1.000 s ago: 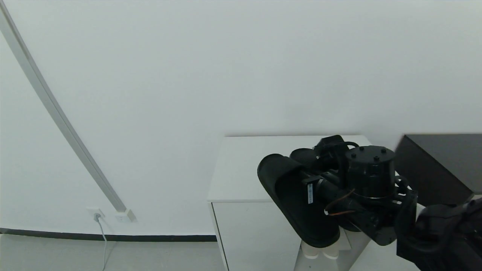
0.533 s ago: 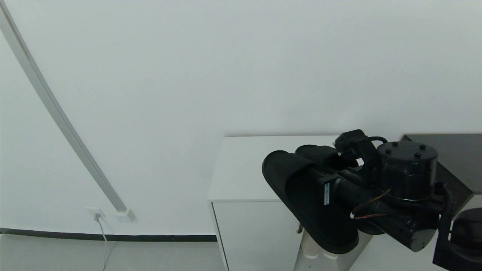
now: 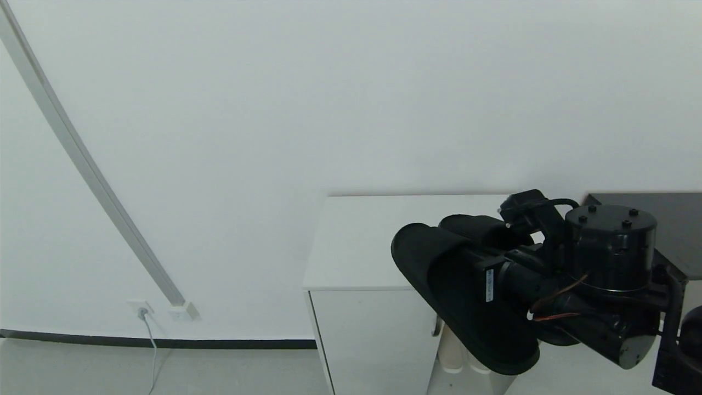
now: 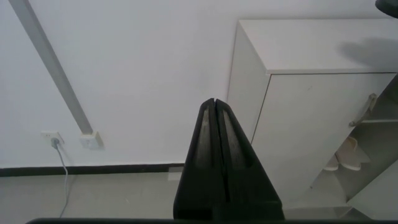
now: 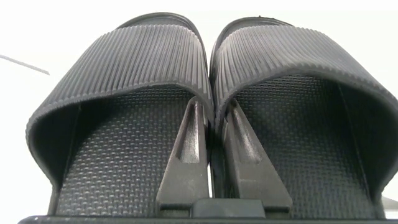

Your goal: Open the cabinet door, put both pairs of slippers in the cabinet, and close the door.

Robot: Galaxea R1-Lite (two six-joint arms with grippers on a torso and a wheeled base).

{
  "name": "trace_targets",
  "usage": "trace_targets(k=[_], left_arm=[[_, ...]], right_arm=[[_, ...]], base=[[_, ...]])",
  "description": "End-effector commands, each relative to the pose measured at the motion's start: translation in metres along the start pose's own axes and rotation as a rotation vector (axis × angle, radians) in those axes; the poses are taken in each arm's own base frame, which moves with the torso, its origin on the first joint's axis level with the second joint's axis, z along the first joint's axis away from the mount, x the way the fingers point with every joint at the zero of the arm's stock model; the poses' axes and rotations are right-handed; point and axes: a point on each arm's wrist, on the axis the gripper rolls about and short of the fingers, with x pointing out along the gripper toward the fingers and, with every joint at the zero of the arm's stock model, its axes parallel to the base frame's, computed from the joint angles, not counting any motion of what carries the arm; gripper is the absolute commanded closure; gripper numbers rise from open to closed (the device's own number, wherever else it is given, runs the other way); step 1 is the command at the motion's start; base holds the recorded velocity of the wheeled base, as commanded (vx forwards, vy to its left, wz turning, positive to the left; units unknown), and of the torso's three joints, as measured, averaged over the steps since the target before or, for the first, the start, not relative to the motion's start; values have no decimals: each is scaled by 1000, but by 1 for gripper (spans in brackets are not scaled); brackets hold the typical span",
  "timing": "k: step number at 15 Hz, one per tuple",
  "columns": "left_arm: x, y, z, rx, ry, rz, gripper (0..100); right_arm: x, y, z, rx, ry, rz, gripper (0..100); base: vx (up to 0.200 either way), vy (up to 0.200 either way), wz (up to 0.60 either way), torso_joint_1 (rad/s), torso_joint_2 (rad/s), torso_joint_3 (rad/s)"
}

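My right gripper (image 5: 211, 107) is shut on a pair of black ribbed slippers (image 5: 143, 68), its fingers pinching the two inner side walls together. In the head view the black slippers (image 3: 466, 302) hang tilted in my right gripper (image 3: 496, 274), in front of the white cabinet (image 3: 356, 241). The cabinet's (image 4: 311, 43) left door panel (image 4: 305, 124) looks flush and carries a handle (image 4: 371, 109). To the right of it the inside is open, with a pale pair of slippers (image 4: 345, 158) low down. My left gripper (image 4: 215, 106) is shut on nothing, held away from the cabinet's left side.
A dark table (image 3: 677, 219) stands right of the cabinet. A wall socket with a cable (image 3: 141, 312) and a slanted grey rail (image 3: 82, 159) are on the white wall to the left. Open floor lies left of the cabinet.
My right arm has carried the black slippers to the right and slightly down across the cabinet front. The grip on them has not changed.
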Motion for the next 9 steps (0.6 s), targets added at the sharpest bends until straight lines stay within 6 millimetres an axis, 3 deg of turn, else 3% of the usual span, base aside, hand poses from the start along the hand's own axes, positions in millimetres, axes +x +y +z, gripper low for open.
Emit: trace_targets(k=[1, 7, 9], left_arm=[[0, 0, 0, 0, 1, 1, 100], [0, 0, 0, -2, 0, 1, 100], [0, 0, 0, -2, 1, 1, 100]], right_arm=[[1, 1, -1, -2, 5, 4, 100], [3, 3, -6, -8, 21, 5, 100], [3, 3, -7, -10, 24, 10, 100]], base=[[-200, 0, 0, 17, 2, -2], [-200, 0, 0, -2, 2, 2], [0, 0, 0, 0, 0, 0]])
